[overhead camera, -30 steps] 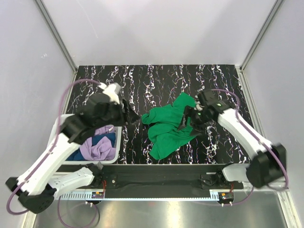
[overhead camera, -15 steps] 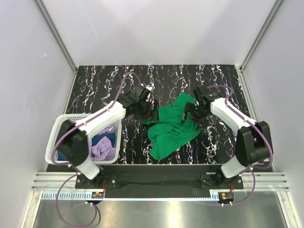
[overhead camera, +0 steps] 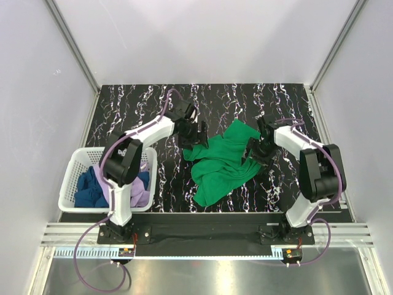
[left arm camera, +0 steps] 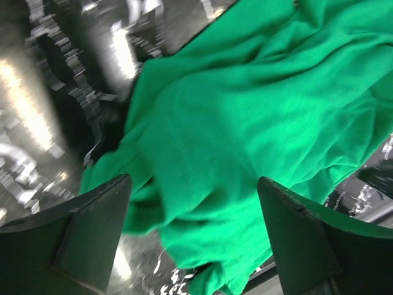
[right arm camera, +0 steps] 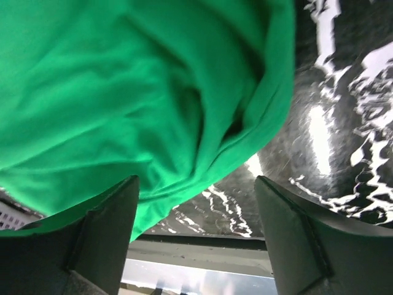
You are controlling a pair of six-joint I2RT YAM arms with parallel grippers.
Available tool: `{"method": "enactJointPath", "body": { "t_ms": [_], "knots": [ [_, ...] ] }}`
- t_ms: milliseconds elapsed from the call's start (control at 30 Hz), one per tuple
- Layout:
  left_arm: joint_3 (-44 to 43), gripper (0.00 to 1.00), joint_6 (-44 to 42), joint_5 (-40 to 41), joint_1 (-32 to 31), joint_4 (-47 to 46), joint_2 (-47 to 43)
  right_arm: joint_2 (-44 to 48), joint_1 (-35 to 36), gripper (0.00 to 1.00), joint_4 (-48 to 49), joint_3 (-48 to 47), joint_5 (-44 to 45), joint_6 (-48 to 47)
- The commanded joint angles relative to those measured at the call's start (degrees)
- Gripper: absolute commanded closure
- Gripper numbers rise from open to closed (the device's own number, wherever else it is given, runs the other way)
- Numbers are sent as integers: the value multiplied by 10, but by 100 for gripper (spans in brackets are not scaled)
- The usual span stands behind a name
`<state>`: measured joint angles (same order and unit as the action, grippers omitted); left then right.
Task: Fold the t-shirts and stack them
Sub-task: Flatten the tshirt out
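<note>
The bright green t-shirt lies crumpled in the middle of the black marbled table. My left gripper is at its upper left edge, open. In the left wrist view the green cloth spreads beneath and between the wide fingers of that gripper. At the shirt's right edge my right gripper is open too. In the right wrist view the shirt's hem reaches to that gripper's left finger, with bare table between the tips. The dark blue t-shirt and the lilac t-shirt lie bunched in the basket.
A white lattice basket stands at the table's near left, partly under my left arm. Metal frame posts and grey walls close in the table on three sides. A dark rail runs along the near edge.
My left arm has come down to the green shirt's left edge, and its jaws have widened. My right gripper has come down at the shirt's right edge.
</note>
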<state>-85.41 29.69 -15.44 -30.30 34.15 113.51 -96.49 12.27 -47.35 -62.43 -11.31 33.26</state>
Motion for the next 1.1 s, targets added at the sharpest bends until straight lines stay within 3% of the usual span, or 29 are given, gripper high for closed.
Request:
{"method": "enactJointPath", "body": {
  "t_ms": [0, 33, 67, 167, 200, 233, 267, 300, 433, 500, 533, 567, 667, 867, 933, 1067],
  "knots": [
    [-41, 17, -15, -62, 0, -27, 19, -18, -13, 18, 10, -23, 17, -22],
    [-45, 23, -14, -69, 6, -26, 24, -23, -17, 19, 5, -27, 21, -24],
    [-49, 36, -10, -84, 12, -25, 29, -31, -24, 24, 4, -31, 22, -31],
    [-44, 51, -13, -100, 17, -34, 21, -39, -30, 31, 15, -43, 27, -43],
    [-44, 61, -17, -98, 17, -32, 10, -41, -30, 37, 17, -47, 31, -53],
    [-47, 72, -23, -93, 19, -25, 2, -51, -31, 54, 13, -62, 46, -58],
    [-49, 72, -25, -96, 19, -25, 2, -56, -31, 55, 7, -71, 57, -58],
    [-52, 79, -28, -99, 22, -19, -6, -61, -32, 79, -5, -81, 67, -61],
    [-91, 89, -50, -100, 29, 7, -21, -77, -33, 92, -22, -116, 89, -74],
    [-112, 96, -58, -95, 30, 20, -27, -82, -33, 88, -32, -131, 89, -72],
    [-117, 99, -66, -93, 30, 25, -32, -78, -33, 79, -36, -132, 75, -74],
    [-131, 100, -68, -91, 30, 30, -34, -67, -33, 52, -38, -128, 64, -79],
    [-148, 100, -76, -86, 30, 52, -57, -29, -23, 32, -55, -125, 22, -110],
    [-146, 100, -52, -142, 30, -6, -153, 130, 42, 12, -34, -141, -63, -150],
    [-139, 100, -39, -151, 30, -29, -181, 156, 44, 10, -6, -142, -133, -155],
    [-143, 98, -33, -157, 30, -57, -236, 191, 80, 10, 16, -180, -177, -191]
  ]
}}
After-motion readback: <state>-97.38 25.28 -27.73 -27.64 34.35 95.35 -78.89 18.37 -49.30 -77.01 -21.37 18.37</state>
